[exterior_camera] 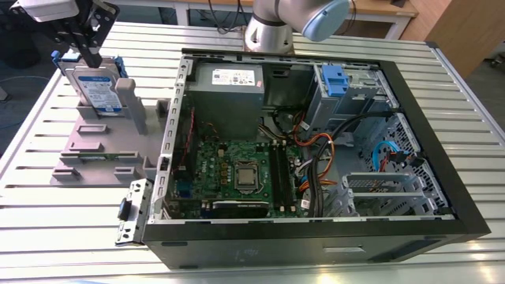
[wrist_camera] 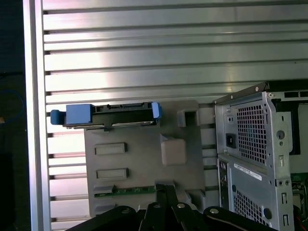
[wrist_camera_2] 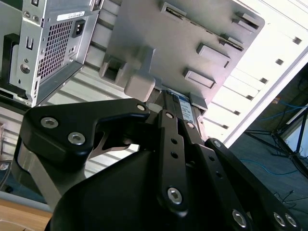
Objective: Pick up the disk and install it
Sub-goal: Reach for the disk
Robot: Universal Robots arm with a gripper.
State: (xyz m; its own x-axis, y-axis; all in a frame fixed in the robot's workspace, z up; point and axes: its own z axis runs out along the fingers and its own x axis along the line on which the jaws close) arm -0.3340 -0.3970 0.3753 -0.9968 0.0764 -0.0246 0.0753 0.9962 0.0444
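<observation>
One big slatted metal table is carrying the whole setup. On it, the open PC case is lying on its side and taking up the middle and the exterior view's right, guts showing. Just beside it on the exterior view's left, the grey stand is sitting flat. The disk is standing on edge in a slot at the stand's far end, label facing the near side. So it's sitting well apart from the blue-tabbed drive cage at the far right of the case, nowhere near installed imo.

Now the bit that matters: the gripper is hanging to the near side and right of the disk's top edge, so the disk is lying off to its far side and left. That top edge is running left to right across the exterior view. In the first wrist view it's showing as a long thin strip with the blue carrier capping both ends. The jaws are shut, not pinching the disk.
</observation>
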